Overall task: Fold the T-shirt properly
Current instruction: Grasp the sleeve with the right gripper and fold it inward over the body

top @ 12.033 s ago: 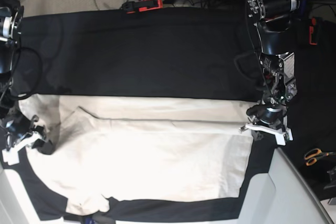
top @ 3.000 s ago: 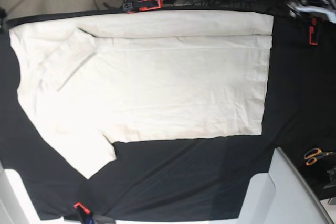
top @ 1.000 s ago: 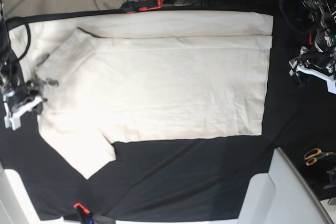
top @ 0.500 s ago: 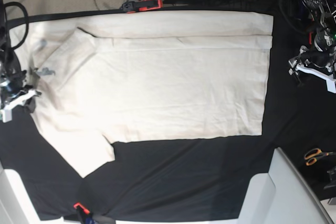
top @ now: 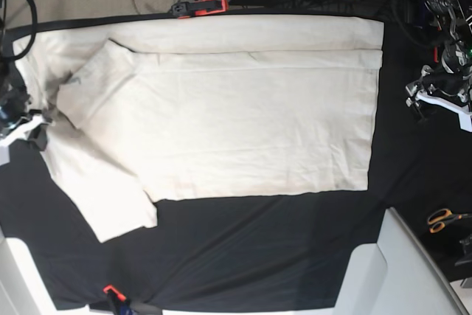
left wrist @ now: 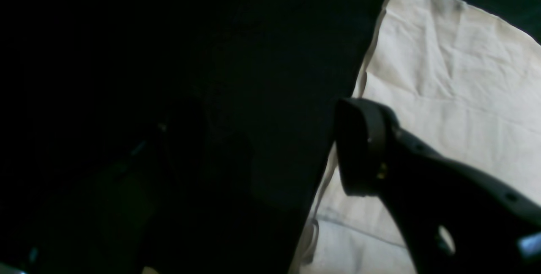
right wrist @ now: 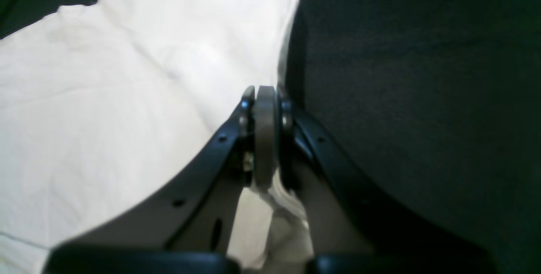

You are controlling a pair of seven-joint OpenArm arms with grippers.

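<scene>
The cream T-shirt (top: 243, 116) lies spread flat on the black table cloth (top: 258, 248), with a folded strip along its far edge and one sleeve pointing to the lower left. My right gripper (top: 22, 125) is at the shirt's left edge. In the right wrist view this gripper (right wrist: 265, 138) is shut on the T-shirt (right wrist: 127, 96), with fabric bunched under the fingertips. My left gripper (top: 436, 97) hangs over bare black cloth to the right of the shirt's hem. In the left wrist view it (left wrist: 274, 151) is open and holds nothing, beside the T-shirt (left wrist: 456, 75).
Orange-handled scissors (top: 442, 219) lie at the right edge. A red clamp (top: 203, 7) holds the cloth at the far edge, another red clamp (top: 112, 291) at the near edge. A white panel (top: 398, 271) fills the lower right corner. Cables lie beyond the far edge.
My right gripper has moved left toward the table's edge, dragging the shirt's left edge and lower sleeve with it. The left arm has moved too.
</scene>
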